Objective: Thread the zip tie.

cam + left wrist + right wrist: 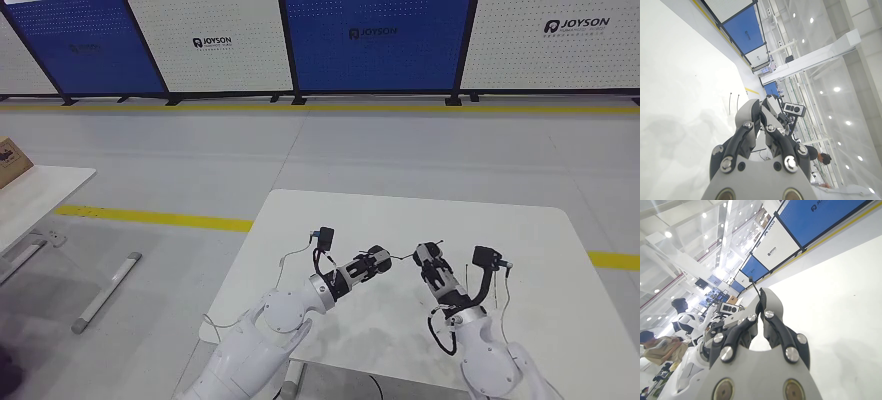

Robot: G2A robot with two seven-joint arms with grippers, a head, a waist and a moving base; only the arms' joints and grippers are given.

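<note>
Over the white table, the zip tie pinched by the right gripper could be twisted so its head is missed by the left gripper, fingers pressed together.

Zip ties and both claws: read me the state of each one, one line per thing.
held zip tie: pinched in the right claw, head end sticking out past the fingertips.
right claw: shut on the held zip tie.
left claw: shut; what it pinches is hidden.
spare zip ties: two, straight, lying flat side by side on the table, apart from both claws.
</note>
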